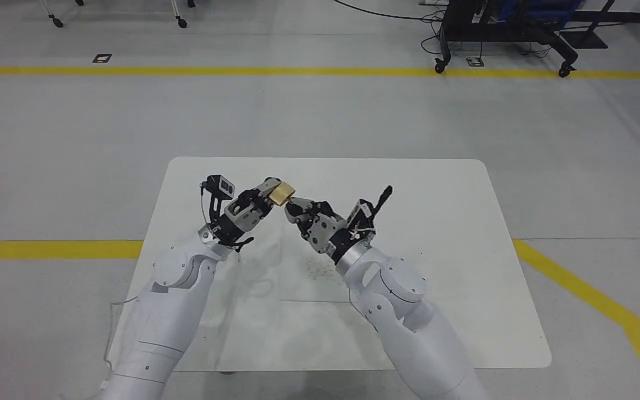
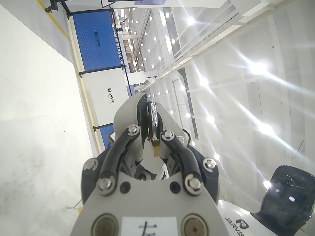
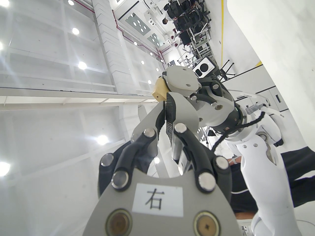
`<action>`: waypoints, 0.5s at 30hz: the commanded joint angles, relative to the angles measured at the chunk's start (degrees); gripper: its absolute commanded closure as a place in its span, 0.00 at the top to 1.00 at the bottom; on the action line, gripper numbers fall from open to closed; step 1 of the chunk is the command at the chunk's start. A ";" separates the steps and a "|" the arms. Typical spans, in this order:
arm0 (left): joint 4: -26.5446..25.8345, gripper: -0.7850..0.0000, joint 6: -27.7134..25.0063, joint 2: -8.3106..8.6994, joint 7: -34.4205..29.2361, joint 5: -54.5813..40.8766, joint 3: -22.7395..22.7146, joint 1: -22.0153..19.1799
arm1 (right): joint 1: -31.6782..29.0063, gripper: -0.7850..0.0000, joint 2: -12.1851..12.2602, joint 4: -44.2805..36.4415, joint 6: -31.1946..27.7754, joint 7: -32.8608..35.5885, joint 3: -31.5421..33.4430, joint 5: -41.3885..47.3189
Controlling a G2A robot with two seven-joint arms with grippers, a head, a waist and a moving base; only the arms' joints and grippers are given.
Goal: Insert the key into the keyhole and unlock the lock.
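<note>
The left gripper [image 1: 270, 192] pinches the brass padlock [image 1: 283, 192], held up over the white table [image 1: 440, 200], toward 11 o'clock from its middle. The right gripper [image 1: 297, 210] hangs just beside the padlock at its 5 o'clock, fingers pressed together. I cannot tell what they pinch.

Industrial hall: yellow floor lines [image 1: 300, 71], workstations [image 3: 187, 33]

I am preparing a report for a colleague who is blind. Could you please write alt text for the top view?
Seen from above, over a white table, the robot's left gripper holds a brass padlock, and the right gripper sits close beside the padlock with its fingers shut. What the right gripper grips is too small to tell.
</note>
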 commanded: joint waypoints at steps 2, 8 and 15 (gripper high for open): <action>-0.01 0.00 -0.18 -0.03 -0.01 0.28 0.26 -0.08 | 0.17 0.00 -0.11 0.18 0.24 0.08 -0.25 1.30; 0.27 0.00 -2.25 -0.03 0.26 1.86 0.34 -0.25 | 0.62 0.00 -0.20 1.52 7.06 6.07 2.39 15.97; 0.97 0.00 -5.13 -0.05 -0.24 1.93 0.20 -0.39 | 2.16 0.00 0.41 4.25 17.50 10.28 7.54 29.05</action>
